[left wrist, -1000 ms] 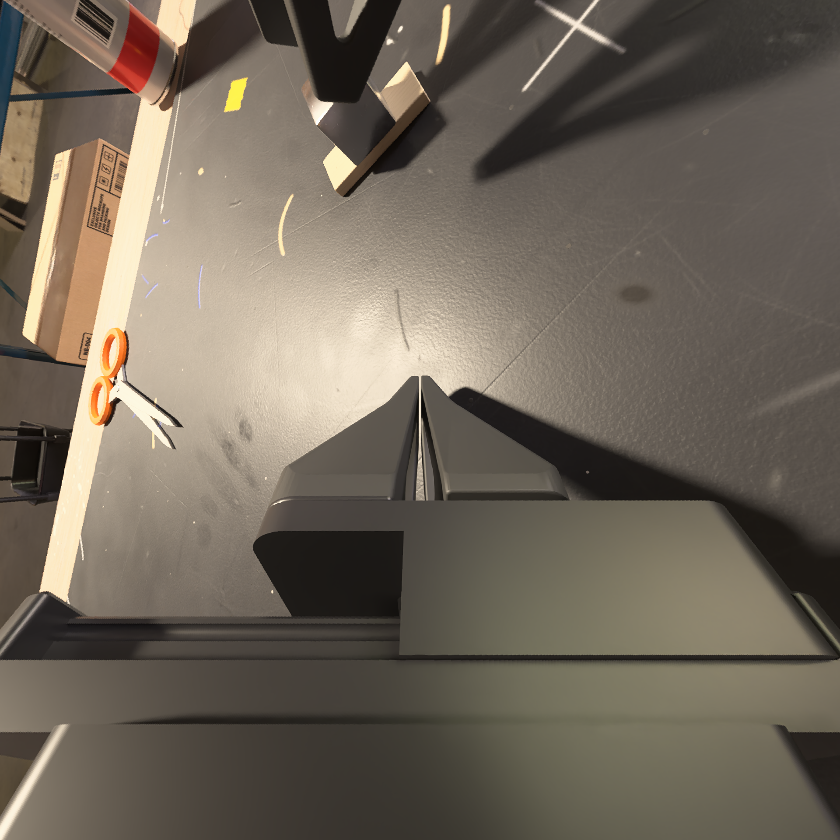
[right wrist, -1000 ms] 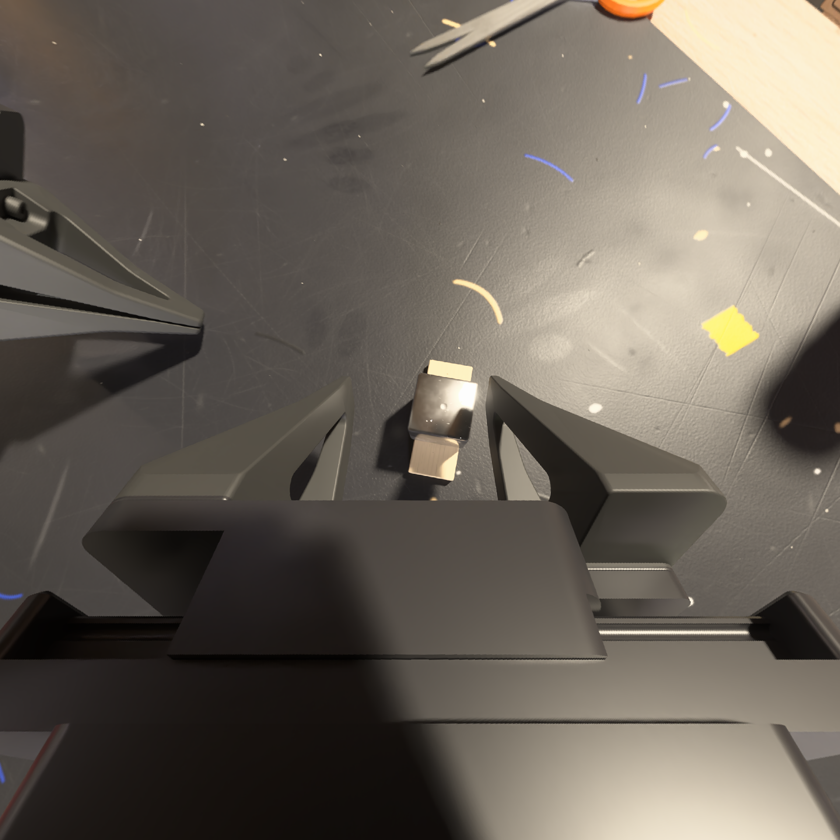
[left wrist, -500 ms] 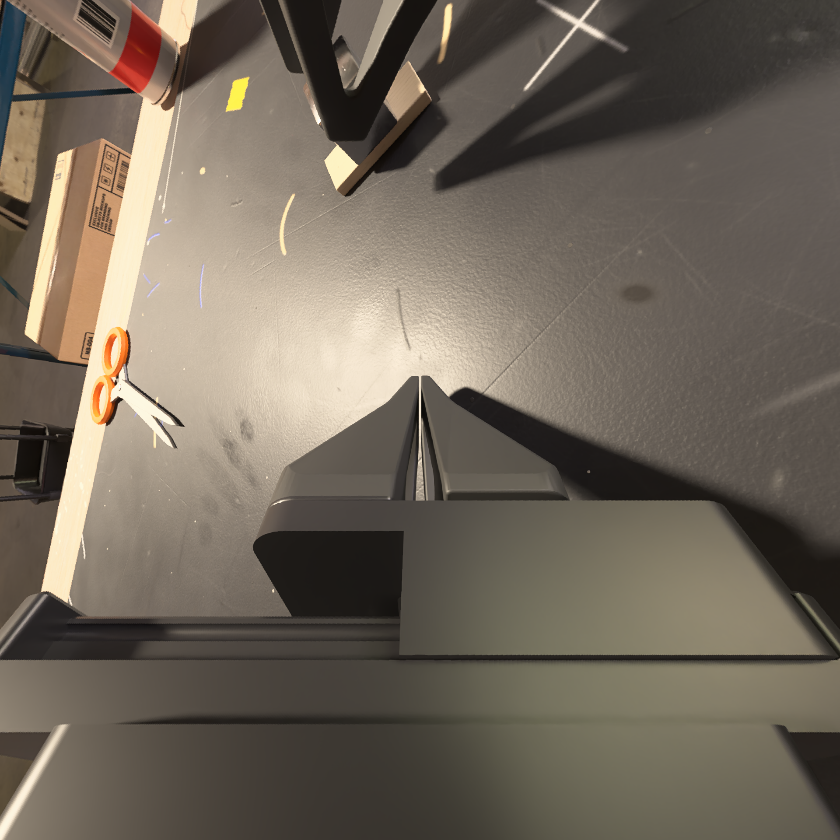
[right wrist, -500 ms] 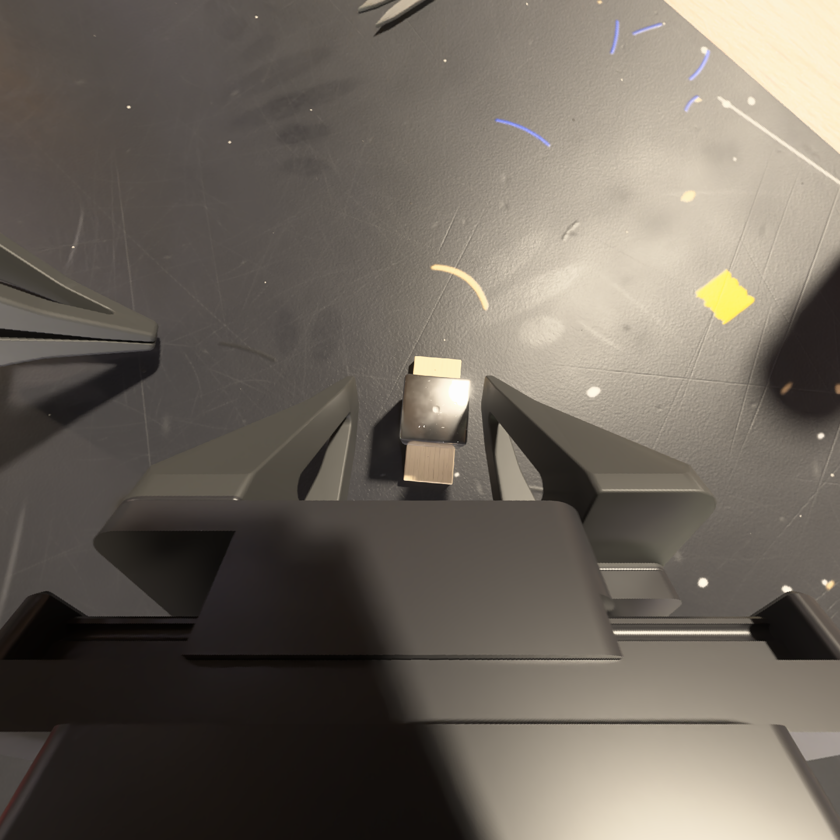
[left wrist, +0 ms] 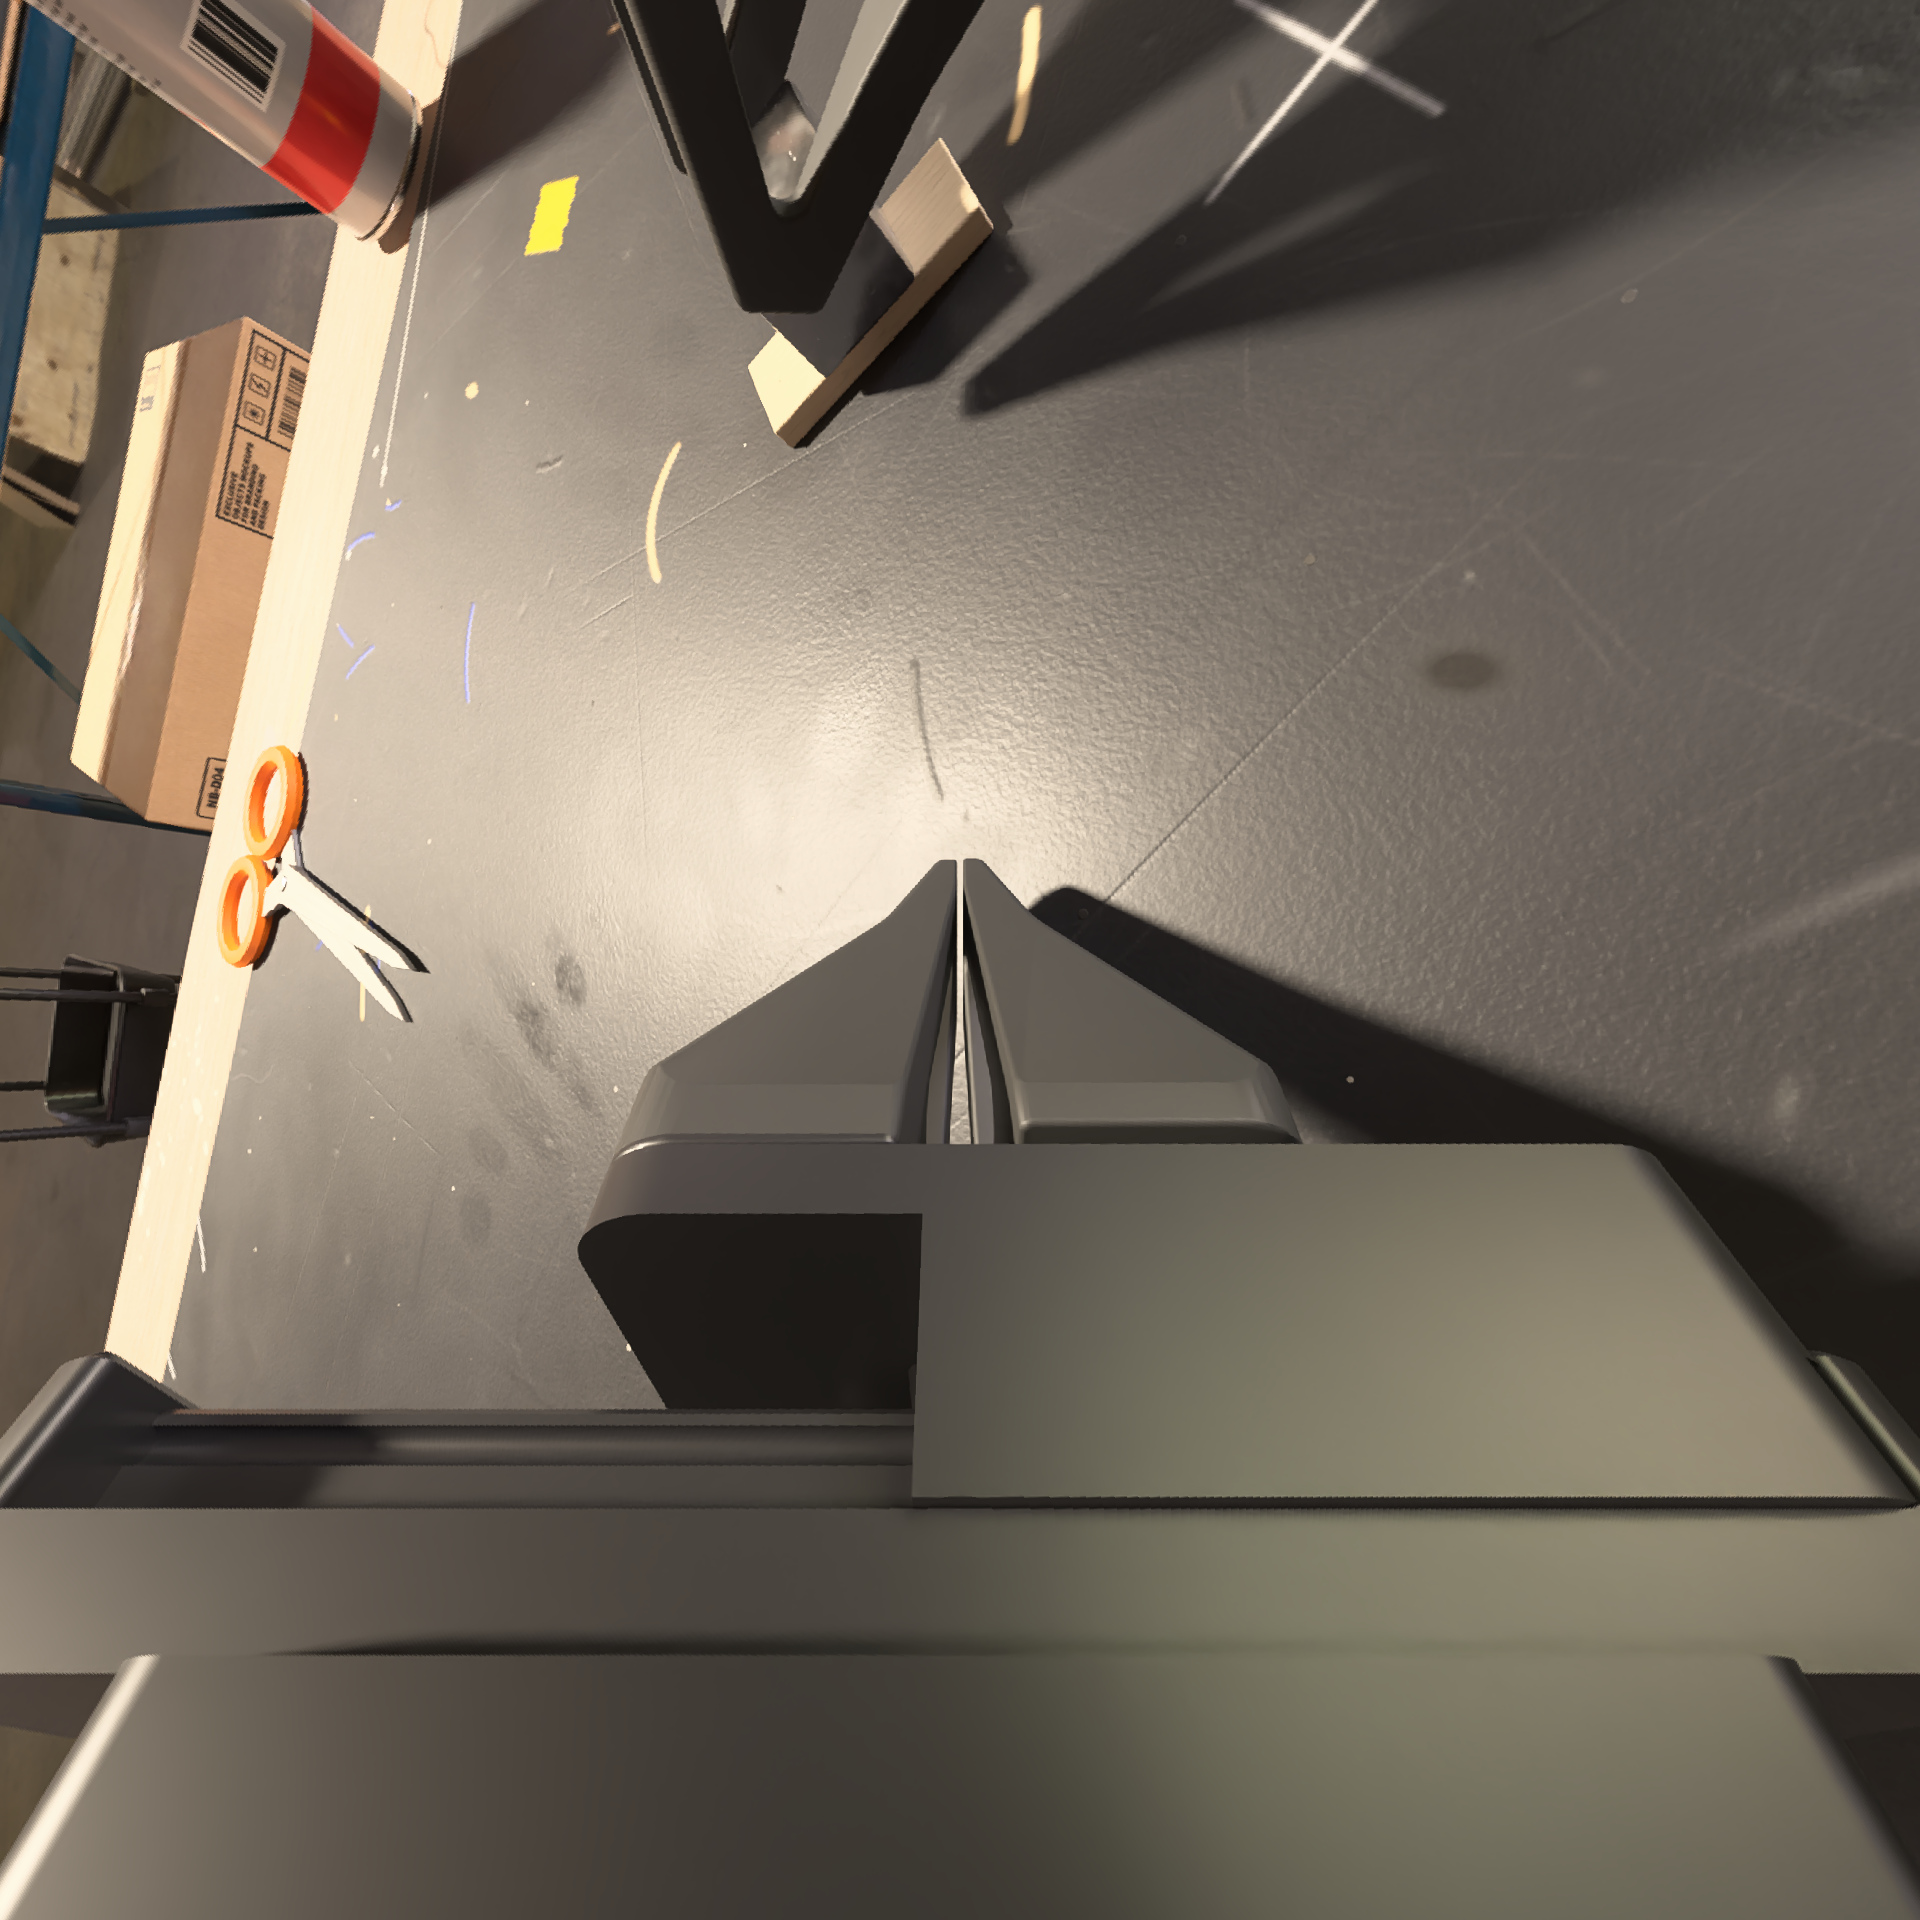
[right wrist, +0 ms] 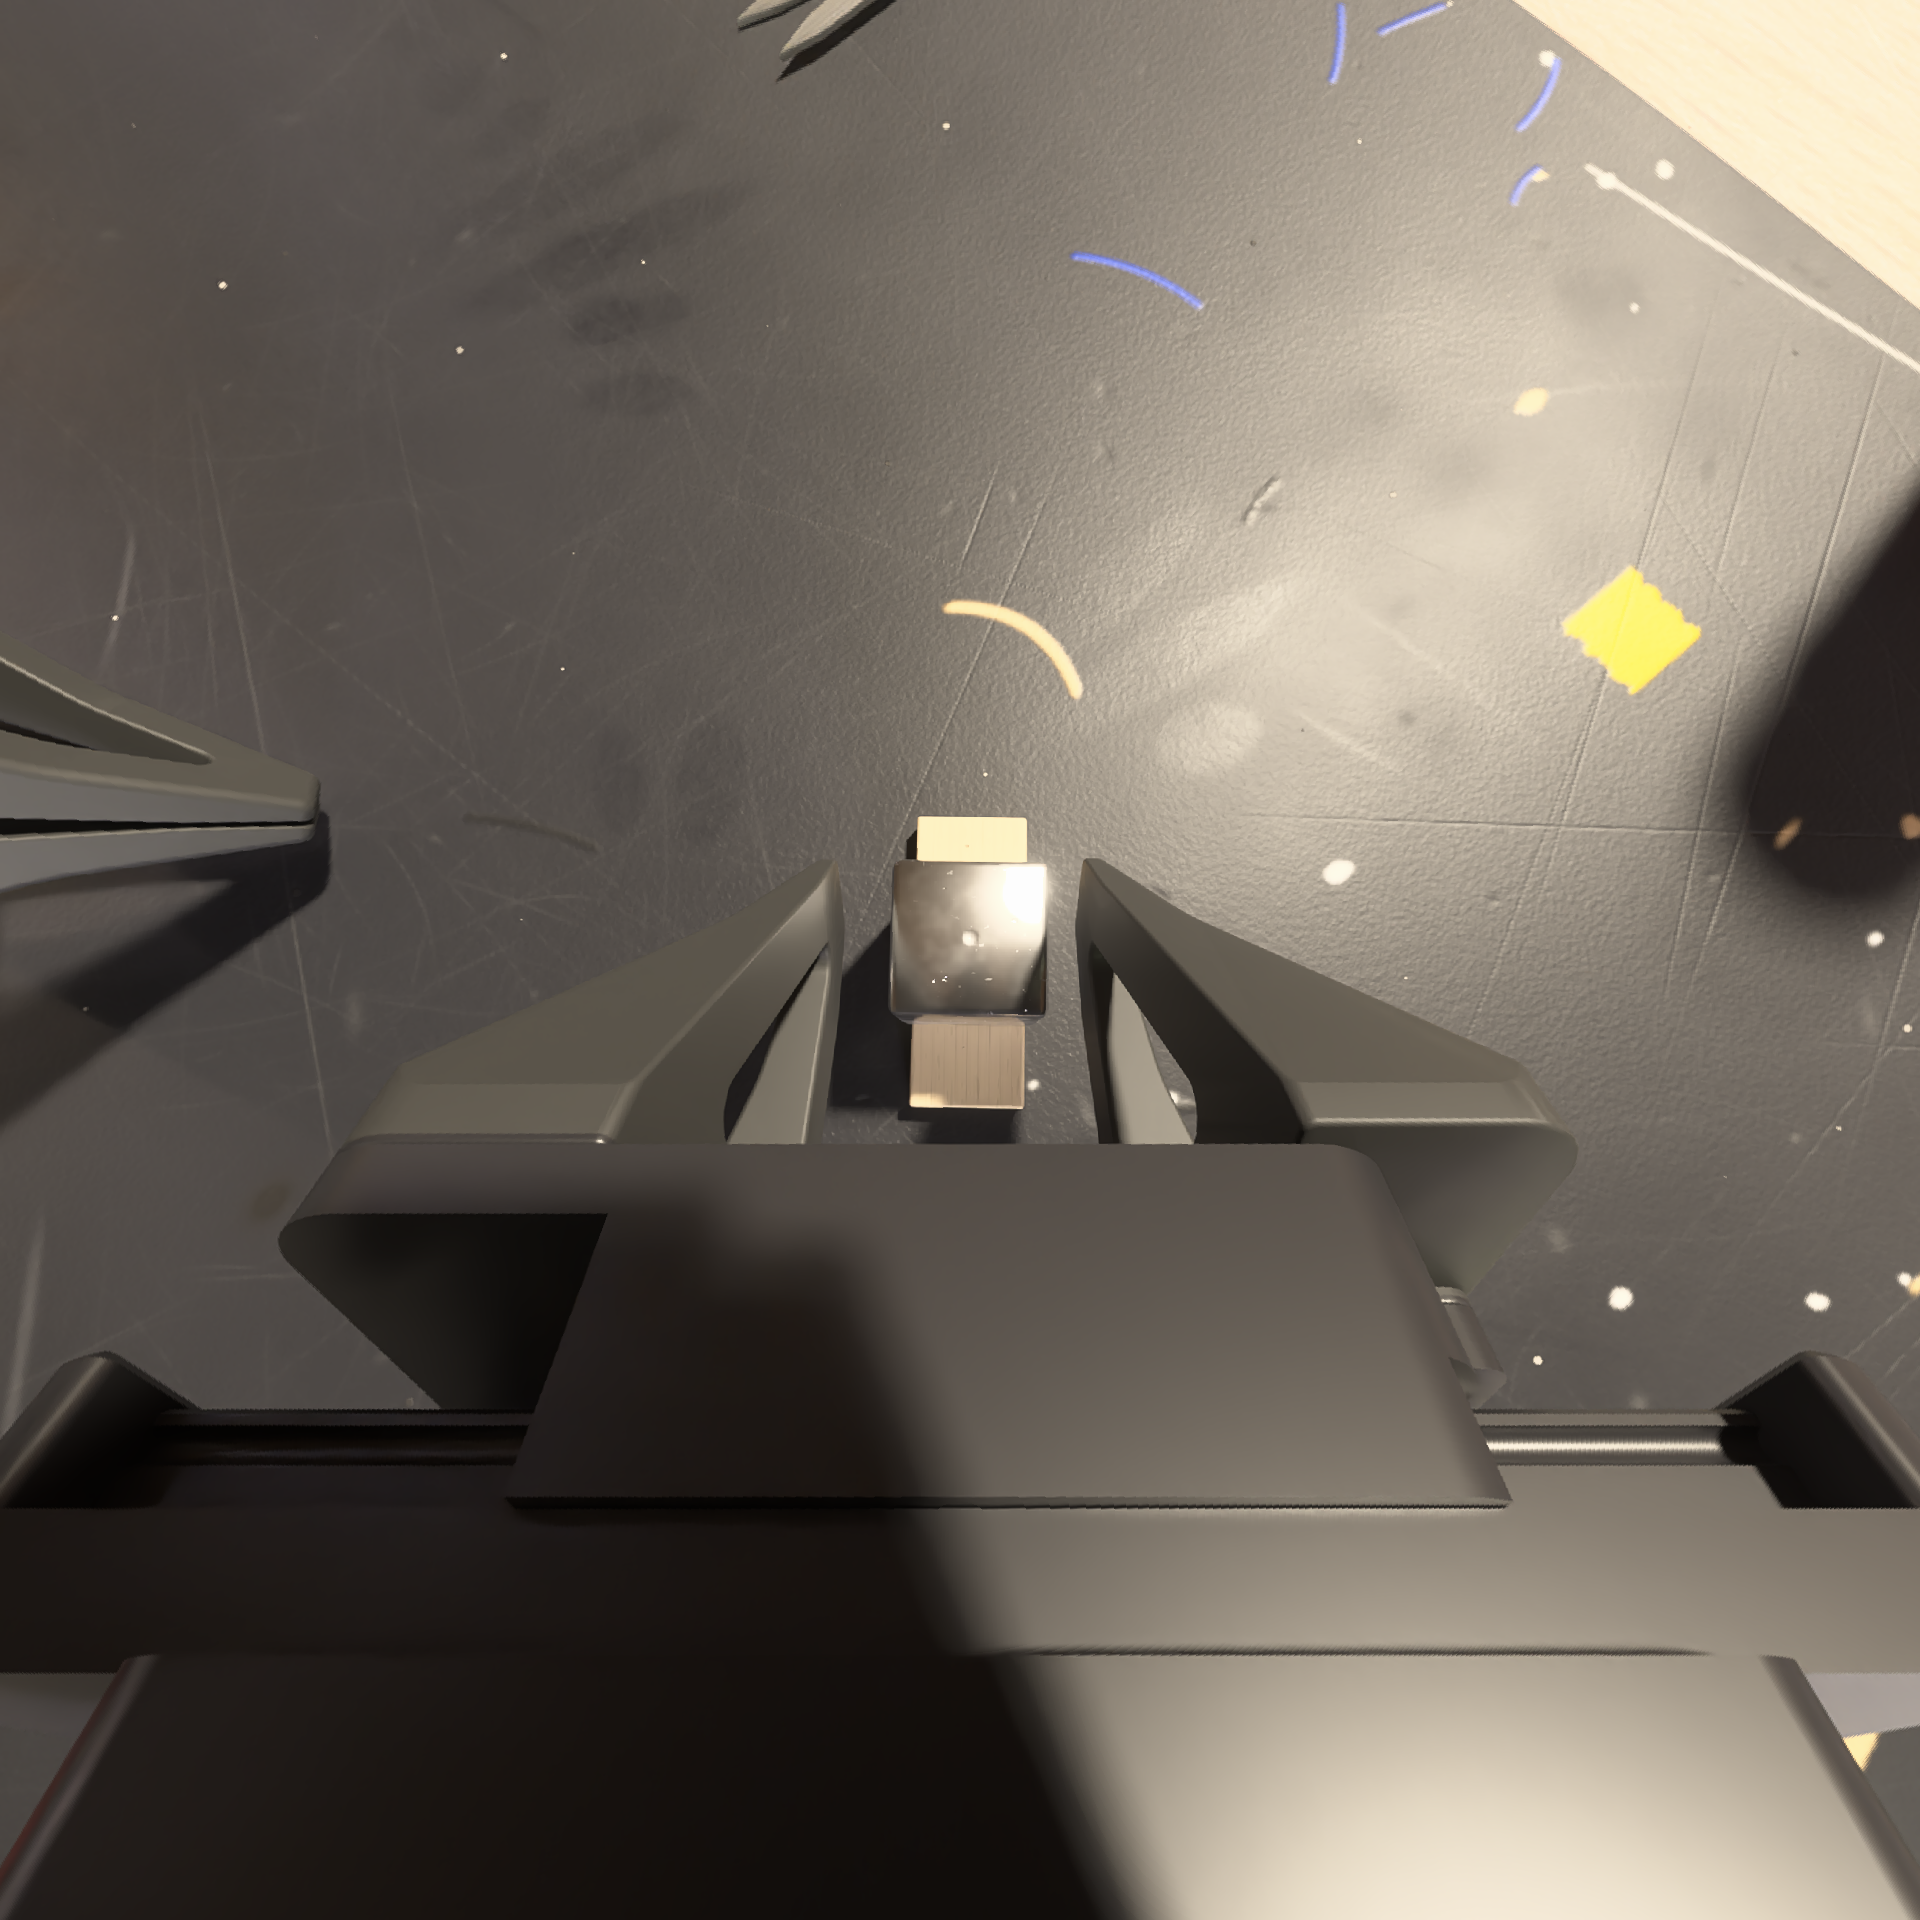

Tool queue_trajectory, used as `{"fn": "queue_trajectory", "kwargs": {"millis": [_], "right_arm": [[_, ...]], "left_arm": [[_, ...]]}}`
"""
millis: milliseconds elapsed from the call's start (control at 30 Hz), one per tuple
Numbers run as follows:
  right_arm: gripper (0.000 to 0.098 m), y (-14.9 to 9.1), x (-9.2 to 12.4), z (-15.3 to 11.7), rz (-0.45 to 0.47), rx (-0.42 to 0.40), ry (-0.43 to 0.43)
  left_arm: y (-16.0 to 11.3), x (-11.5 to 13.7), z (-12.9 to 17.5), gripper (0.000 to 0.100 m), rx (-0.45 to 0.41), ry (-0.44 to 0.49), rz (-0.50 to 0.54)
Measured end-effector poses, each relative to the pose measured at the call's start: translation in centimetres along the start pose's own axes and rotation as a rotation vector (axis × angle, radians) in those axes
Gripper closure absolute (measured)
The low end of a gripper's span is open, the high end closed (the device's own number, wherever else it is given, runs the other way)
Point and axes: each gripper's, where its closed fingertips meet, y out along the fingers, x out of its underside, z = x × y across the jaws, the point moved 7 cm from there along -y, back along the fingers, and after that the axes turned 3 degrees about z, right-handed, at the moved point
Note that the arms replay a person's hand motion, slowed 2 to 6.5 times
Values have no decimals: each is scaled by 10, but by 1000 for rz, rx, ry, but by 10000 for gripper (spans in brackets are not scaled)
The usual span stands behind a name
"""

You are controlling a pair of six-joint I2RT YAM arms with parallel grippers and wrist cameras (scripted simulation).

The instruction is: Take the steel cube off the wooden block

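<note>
The shiny steel cube (right wrist: pixel 968 938) sits on the middle of a long pale wooden block (right wrist: pixel 968 1065) that lies on the dark mat. My right gripper (right wrist: pixel 958 883) is open, with a finger on each side of the cube and a small gap to each. In the left wrist view the block (left wrist: pixel 914 281) lies at the top, with the right gripper's fingers (left wrist: pixel 748 156) over it and a glimpse of the cube (left wrist: pixel 790 145) between them. My left gripper (left wrist: pixel 958 868) is shut and empty, low over the mat, well away from the block.
Orange-handled scissors (left wrist: pixel 296 883) lie near the mat's left edge. A red and silver can (left wrist: pixel 301 104) stands on the wooden table edge (left wrist: pixel 197 1091). A cardboard box (left wrist: pixel 177 582) is beyond the edge. A yellow scrap (right wrist: pixel 1631 644) lies on the mat. The left gripper's fingers (right wrist: pixel 156 800) show at the right view's left.
My right gripper has come down over the block and narrowed, so its fingers now flank the steel cube closely. The left gripper has not moved.
</note>
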Motion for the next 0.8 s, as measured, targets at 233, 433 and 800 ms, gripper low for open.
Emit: {"fn": "queue_trajectory", "kwargs": {"millis": [233, 433, 800], "right_arm": [[585, 0, 0, 0, 1, 1, 0], [569, 1, 0, 1, 2, 6, 0], [557, 5, 5, 1, -19, 27, -5]], "left_arm": [[0, 0, 0, 993, -3, 1, 0], [0, 0, 0, 993, -4, 2, 0], [0, 0, 0, 993, -4, 2, 1]]}}
